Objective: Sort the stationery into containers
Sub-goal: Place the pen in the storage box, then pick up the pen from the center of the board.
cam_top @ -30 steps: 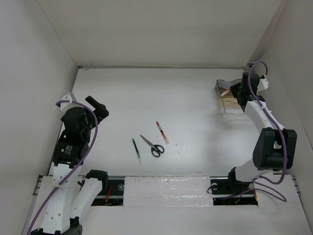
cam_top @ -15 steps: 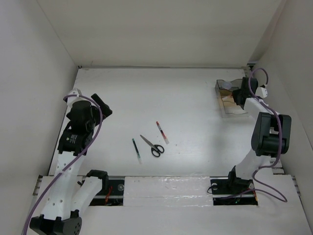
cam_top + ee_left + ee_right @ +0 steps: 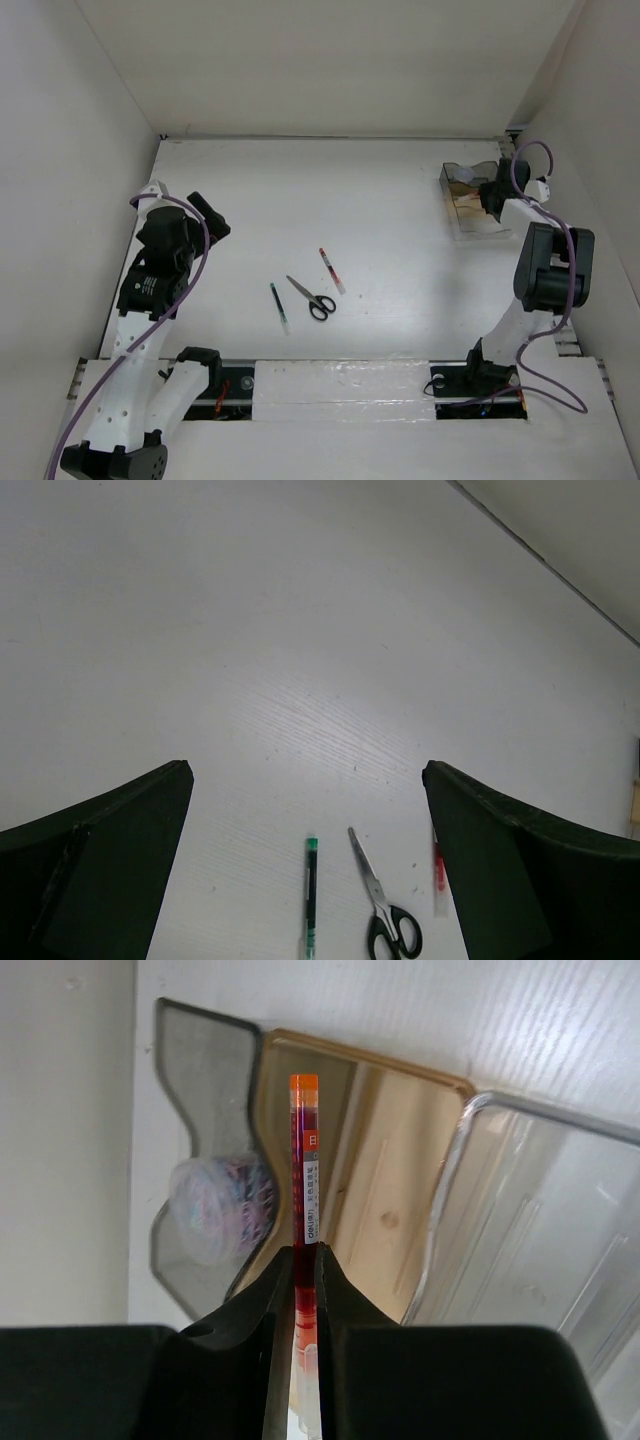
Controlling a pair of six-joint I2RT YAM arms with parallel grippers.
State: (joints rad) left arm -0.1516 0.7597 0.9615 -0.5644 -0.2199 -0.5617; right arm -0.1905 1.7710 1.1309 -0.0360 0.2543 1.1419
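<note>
The right tool (image 3: 307,1260) is closed on a red pen (image 3: 305,1160) and holds it over the organiser (image 3: 200,1020) at the far right of the counter (image 3: 400,180); a clear round tub of small coloured things lies in one compartment. The left tool (image 3: 305,768) is wide open and holds nothing, above the left side. Near the middle lie the scissors (image 3: 312,297), between a green pen (image 3: 279,305) and a red-and-white pen (image 3: 331,270), not touching them.

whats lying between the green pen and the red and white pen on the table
The black-handled scissors lie between the green pen and the red-and-white pen, touching neither. The top view shows it, and the left wrist view agrees.
</note>
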